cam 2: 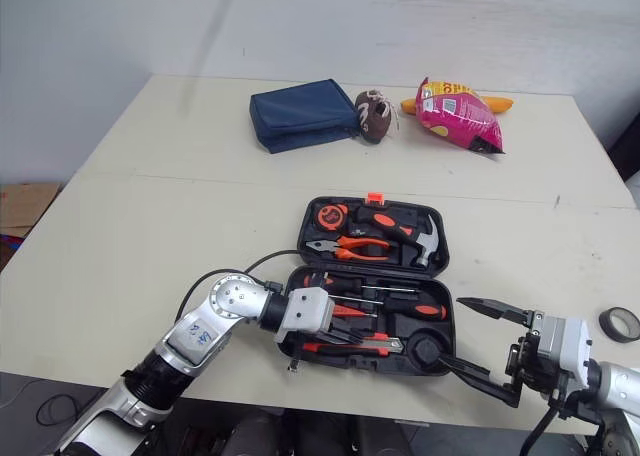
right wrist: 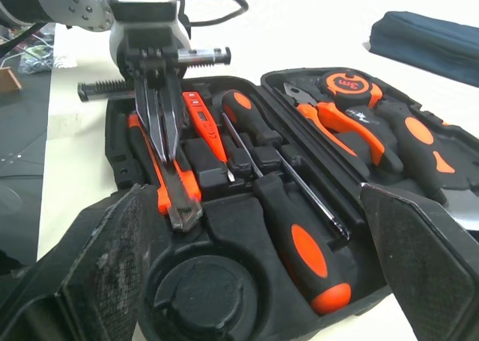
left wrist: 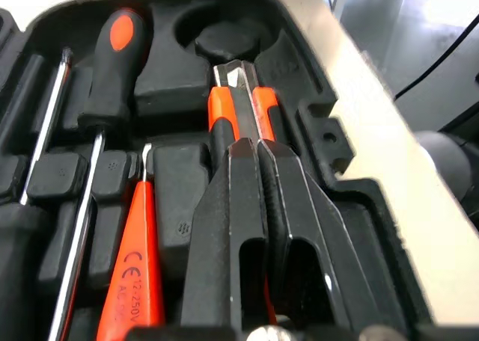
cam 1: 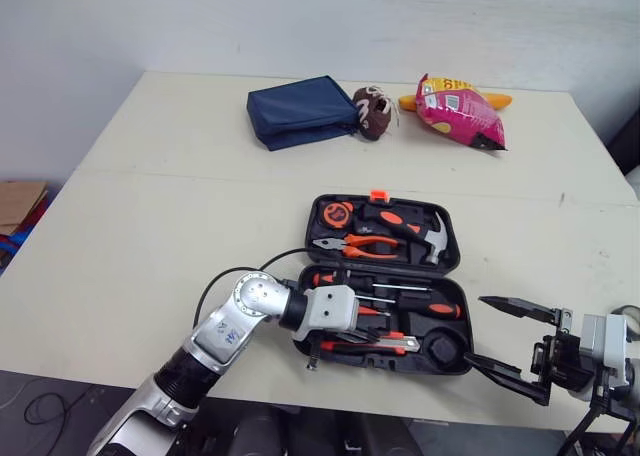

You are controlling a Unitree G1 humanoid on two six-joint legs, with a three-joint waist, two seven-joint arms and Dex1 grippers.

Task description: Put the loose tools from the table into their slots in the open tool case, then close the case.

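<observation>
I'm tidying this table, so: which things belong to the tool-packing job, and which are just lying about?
Job: tool case, utility knife under the left claw, loose tape roll.
Lying about: blue pouch, plush football, pink snack bag.

The tool case [left wrist: 322, 131] is matt black plastic, the screwdriver shaft [left wrist: 81, 214] shiny metal, the table [cam 1: 150, 226] smooth.
</observation>
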